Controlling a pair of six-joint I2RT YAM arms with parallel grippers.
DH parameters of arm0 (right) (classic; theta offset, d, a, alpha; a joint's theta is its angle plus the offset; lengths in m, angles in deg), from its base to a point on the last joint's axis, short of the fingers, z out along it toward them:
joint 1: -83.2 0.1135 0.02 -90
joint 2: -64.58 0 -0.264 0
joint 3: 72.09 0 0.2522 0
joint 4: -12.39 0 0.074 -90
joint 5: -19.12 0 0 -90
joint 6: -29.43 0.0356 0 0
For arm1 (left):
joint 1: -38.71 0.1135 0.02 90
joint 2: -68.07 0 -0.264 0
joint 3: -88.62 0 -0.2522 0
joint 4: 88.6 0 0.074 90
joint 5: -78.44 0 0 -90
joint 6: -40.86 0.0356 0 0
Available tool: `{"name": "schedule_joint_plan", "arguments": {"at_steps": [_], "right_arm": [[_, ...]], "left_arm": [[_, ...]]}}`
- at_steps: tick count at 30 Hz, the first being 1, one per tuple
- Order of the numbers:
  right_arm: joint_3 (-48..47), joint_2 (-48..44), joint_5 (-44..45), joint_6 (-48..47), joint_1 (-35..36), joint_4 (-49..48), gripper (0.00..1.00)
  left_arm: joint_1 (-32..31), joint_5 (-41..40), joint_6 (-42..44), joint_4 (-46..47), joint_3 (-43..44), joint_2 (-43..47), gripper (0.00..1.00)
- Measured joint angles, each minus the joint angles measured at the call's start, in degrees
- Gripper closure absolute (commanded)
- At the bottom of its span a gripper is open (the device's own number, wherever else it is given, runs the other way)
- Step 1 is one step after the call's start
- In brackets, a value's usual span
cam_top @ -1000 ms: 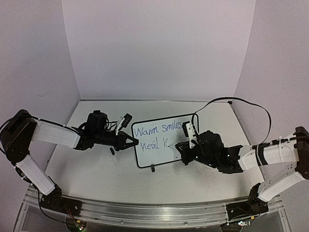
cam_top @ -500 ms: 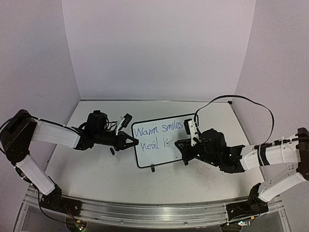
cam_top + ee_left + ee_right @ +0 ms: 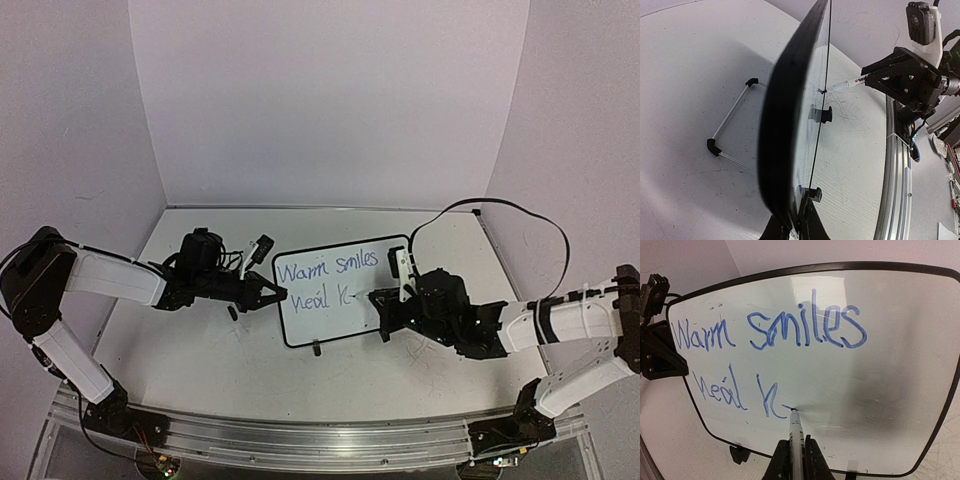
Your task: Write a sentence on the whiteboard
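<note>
The whiteboard [image 3: 340, 322] stands upright mid-table, tilted back. The sentence [image 3: 327, 268] on it is in blue marker. In the right wrist view it [image 3: 805, 330] reads "Warm smiles" on the top line and "neal k" plus a short stroke below. My left gripper [image 3: 276, 293] is shut on the board's left edge; in the left wrist view its fingers [image 3: 792, 227] clamp the dark frame [image 3: 785, 125]. My right gripper [image 3: 380, 300] is shut on a white marker [image 3: 796, 432], whose tip touches the board just right of the "k". The marker also shows in the left wrist view [image 3: 845, 84].
A thin white rod with black ends [image 3: 730, 120] lies on the table behind the board. A black cable [image 3: 500, 208] loops above the right arm. An aluminium rail [image 3: 300, 435] runs along the table's near edge. Walls close in the back and sides.
My right gripper has shifted slightly right along the second line with the marker, leaving a short new blue stroke after the "k". The left gripper and the board have not moved.
</note>
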Motion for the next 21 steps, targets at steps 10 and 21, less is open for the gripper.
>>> {"name": "schedule_joint_plan", "arguments": {"at_steps": [10, 21], "right_arm": [[1.8, -1.0, 0.7, 1.4, -0.6, -1.7, 1.00], [1.7, -0.5, -0.2, 1.3, -1.3, -4.2, 1.00]], "left_arm": [[0.0, 0.0, 0.0, -0.5, 0.2, 0.0, 1.00], [0.0, 0.0, 0.0, -0.5, 0.2, 0.0, 1.00]]}}
